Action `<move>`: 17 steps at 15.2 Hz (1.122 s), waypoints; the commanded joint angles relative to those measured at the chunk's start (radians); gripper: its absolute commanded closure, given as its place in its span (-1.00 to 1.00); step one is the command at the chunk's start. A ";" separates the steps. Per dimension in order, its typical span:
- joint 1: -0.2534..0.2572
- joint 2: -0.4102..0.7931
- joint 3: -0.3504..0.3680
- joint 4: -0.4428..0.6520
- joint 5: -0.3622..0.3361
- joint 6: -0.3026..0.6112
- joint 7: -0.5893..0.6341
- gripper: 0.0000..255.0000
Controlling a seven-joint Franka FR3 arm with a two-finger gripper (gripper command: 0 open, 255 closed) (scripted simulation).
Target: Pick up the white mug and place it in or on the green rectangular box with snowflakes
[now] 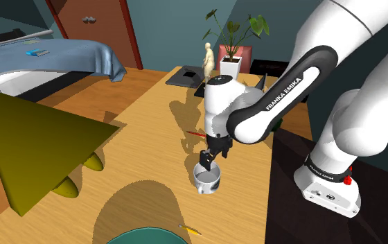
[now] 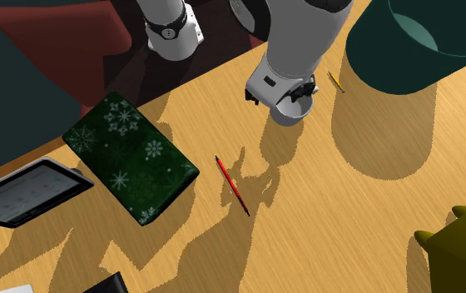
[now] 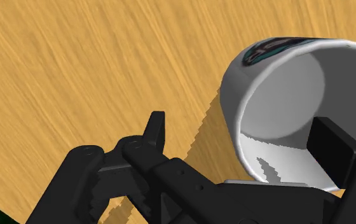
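Near the table's (image 2: 348, 216) stand-side edge, second exterior view, left to right: green snowflake box (image 2: 130, 156); red pen (image 2: 232, 186) further in; white mug (image 2: 292, 110), upright. The claw (image 1: 209, 159) stands wide open astride the mug's wall, one finger inside, one outside, holding nothing. Judged rigid, light, smooth and breakable; pinch the wall squarely.

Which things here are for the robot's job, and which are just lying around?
For the job: white mug, green snowflake box, gripper.
Just lying about: red pen, yellow pencil, tablet, teal bin, figurine, potted plant.
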State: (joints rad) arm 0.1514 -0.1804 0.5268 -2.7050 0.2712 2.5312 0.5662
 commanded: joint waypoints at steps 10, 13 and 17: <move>-0.016 0.117 0.023 -0.013 -0.061 0.126 0.051 -1.00; -0.016 0.117 0.023 -0.013 -0.061 0.126 0.051 -1.00; -0.016 0.117 0.023 -0.013 -0.061 0.126 0.051 1.00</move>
State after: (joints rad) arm 0.1355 -0.0633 0.5495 -2.7181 0.2103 2.6568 0.6174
